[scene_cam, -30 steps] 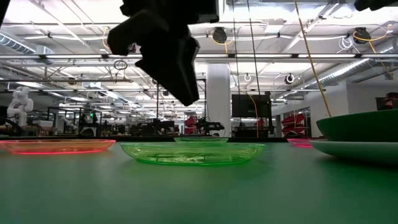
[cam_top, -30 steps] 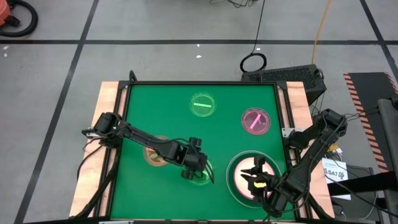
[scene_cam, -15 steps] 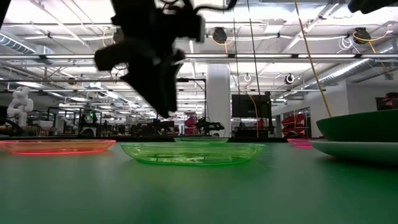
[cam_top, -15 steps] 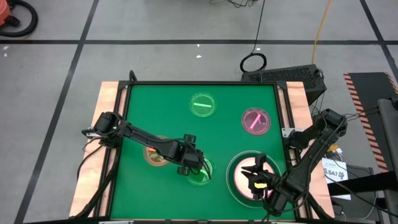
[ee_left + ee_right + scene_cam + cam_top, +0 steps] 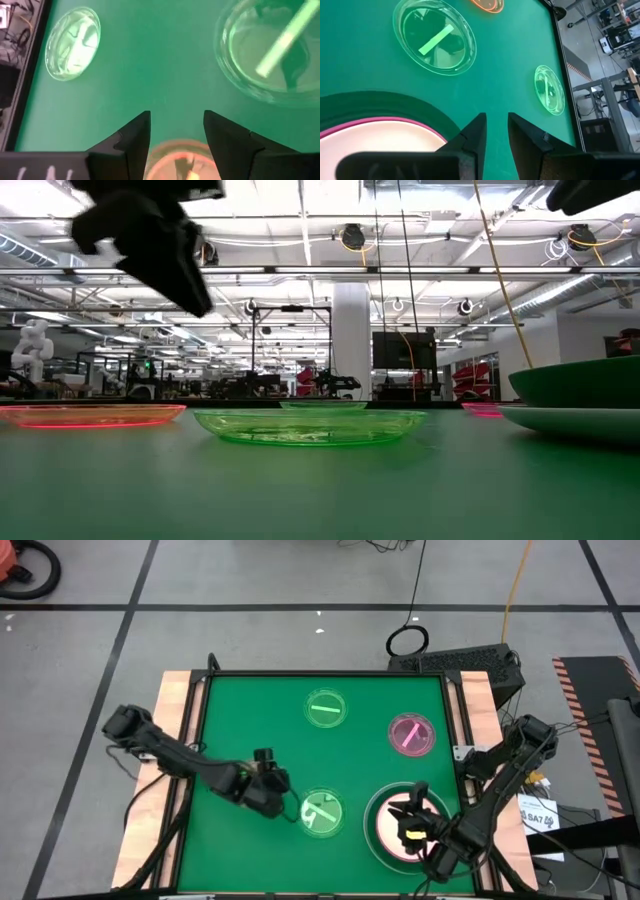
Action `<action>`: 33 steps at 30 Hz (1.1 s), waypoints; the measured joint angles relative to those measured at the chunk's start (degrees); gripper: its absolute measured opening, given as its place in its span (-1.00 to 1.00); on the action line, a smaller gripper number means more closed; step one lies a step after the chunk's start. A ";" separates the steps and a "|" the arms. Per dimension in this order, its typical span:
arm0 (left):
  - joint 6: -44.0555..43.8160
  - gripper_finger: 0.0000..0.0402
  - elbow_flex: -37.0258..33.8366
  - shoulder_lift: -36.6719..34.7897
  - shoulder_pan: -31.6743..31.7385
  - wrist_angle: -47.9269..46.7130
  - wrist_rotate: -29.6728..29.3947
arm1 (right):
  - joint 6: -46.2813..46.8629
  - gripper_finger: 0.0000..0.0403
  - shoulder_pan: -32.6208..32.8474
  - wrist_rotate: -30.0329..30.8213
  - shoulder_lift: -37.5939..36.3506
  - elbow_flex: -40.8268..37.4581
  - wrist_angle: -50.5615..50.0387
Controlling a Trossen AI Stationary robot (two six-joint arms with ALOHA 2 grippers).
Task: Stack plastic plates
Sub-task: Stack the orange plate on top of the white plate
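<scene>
Green mat covers the table, wood edges showing at both sides. Biggest item: stack at near-right corner, w/ a pale plate at bottom, a dark green one on it and a pink plate w/ a pale centre on top; low view shows it at the right edge as a dark green rim over a pale one.

L arm reaches in from the left side; L gripper hangs above the mat near the left-centre, fingers apart, nothing between them. Orange plate sits right below it on the mat; in high view the arm hides it. Low view has the gripper up at top left, clear of the surface, orange plate flat on the mat under it.

R arm comes in from the right side; R gripper is over the stack, fingers slightly apart, empty, hovering past the pink plate's rim.

Small plates, all flat on the mat, well apart from each other:
- near green plate, centre-front, btwn L gripper and stack, just beside the stack.
- far green plate, back-centre.
- small pink plate, back-right.

Each translucent one shows a bright strip. Black cable loop lies on the floor beyond the table.
</scene>
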 joint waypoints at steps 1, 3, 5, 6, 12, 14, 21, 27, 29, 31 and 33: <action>-0.53 -0.05 -1.46 -0.91 -0.84 1.09 -0.52 | 0.01 -0.63 -0.21 0.01 0.00 0.00 -0.02; -2.34 -0.05 -3.81 -1.84 -2.41 3.29 -1.81 | 0.01 -0.63 -0.47 0.01 0.00 0.00 0.07; -4.69 -0.05 -5.27 -1.86 -3.44 2.70 -2.83 | 0.01 -0.63 -0.77 0.01 0.00 0.00 0.09; -5.88 -0.05 -5.71 -1.84 -3.97 2.63 -2.89 | 0.01 -0.63 -0.77 0.01 0.00 0.00 0.20; -11.55 -0.05 -6.23 -1.33 -7.44 2.64 -3.23 | 0.53 -0.63 -1.01 -0.01 0.00 0.00 0.67; -12.84 -0.05 -6.21 -1.38 -9.00 3.03 -4.14 | 0.54 -0.63 -1.03 -0.01 0.00 0.00 1.19; -18.11 -0.05 -6.21 -1.38 -14.12 3.01 -7.71 | 0.21 -0.63 -1.04 -0.03 0.00 0.00 3.21; -20.77 -0.05 -6.18 1.80 -17.14 3.37 -9.06 | 0.07 -0.63 -1.04 -0.38 0.00 0.00 5.48; -21.50 -0.05 -6.17 3.78 -17.97 3.15 -8.97 | 0.05 -0.63 -1.04 -0.40 0.00 0.00 5.85; -22.11 -0.05 -6.19 5.42 -18.62 2.60 -8.92 | 0.05 -0.63 -1.03 -0.40 0.00 0.00 6.13; -22.82 -0.05 -6.12 6.96 -19.02 2.75 -9.05 | 0.05 -0.63 -1.01 -0.43 0.00 0.00 6.16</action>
